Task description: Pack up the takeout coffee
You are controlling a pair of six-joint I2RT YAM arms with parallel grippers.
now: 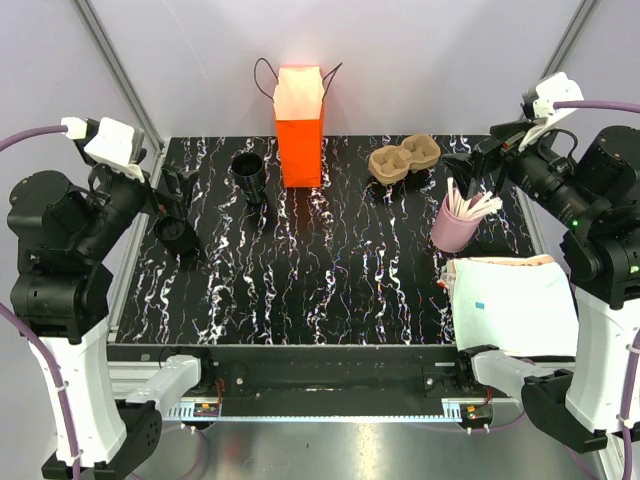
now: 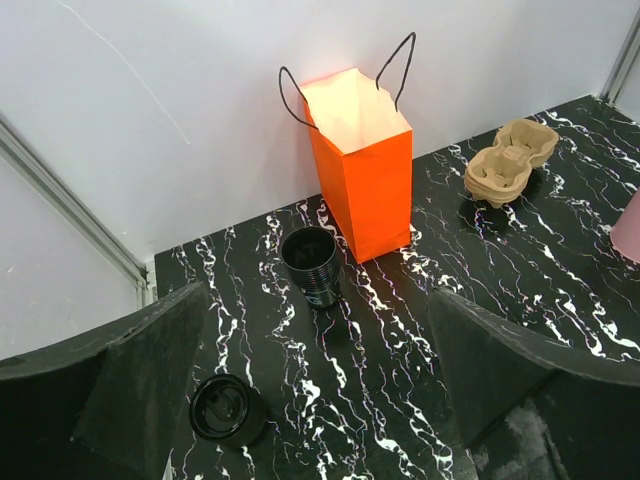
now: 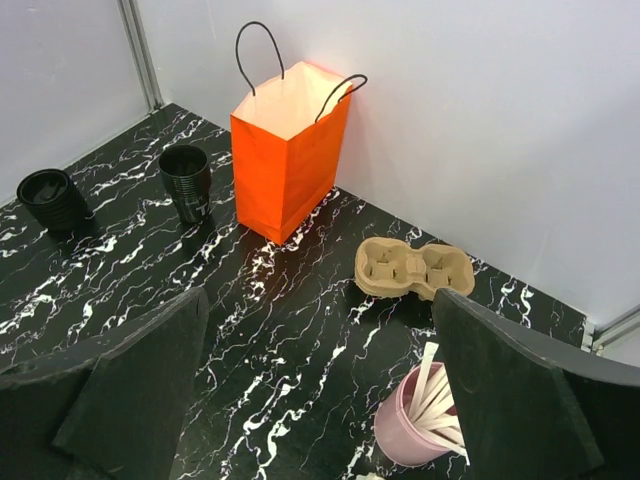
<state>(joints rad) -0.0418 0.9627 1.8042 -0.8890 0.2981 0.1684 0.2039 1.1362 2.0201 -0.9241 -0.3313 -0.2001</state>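
**Both pincers wide open, coffee standing at the left edge**

The takeout coffee (image 1: 178,234), a small black cup with its round lid on, stands at 9 o'clock on the marbled black tabletop (image 1: 330,280), close to the left edge. The left pincer (image 1: 177,196) hangs high above the tabletop with its fingers spread wide and nothing between them. The right pincer (image 1: 476,164) is equally wide open and empty, up at 2 o'clock.

The orange paper bag (image 1: 299,140) stands upright and open at 12 o'clock, against the back edge. An open black cup (image 1: 248,172) stands just beside it, at 11 o'clock. A brown pulp tray (image 1: 404,159) lies at 1 o'clock. A pink cup (image 1: 452,226) holding white sticks (image 1: 474,207) stands at 3 o'clock. A white folded sheet (image 1: 515,303) overhangs the tabletop's edge at 4 o'clock.
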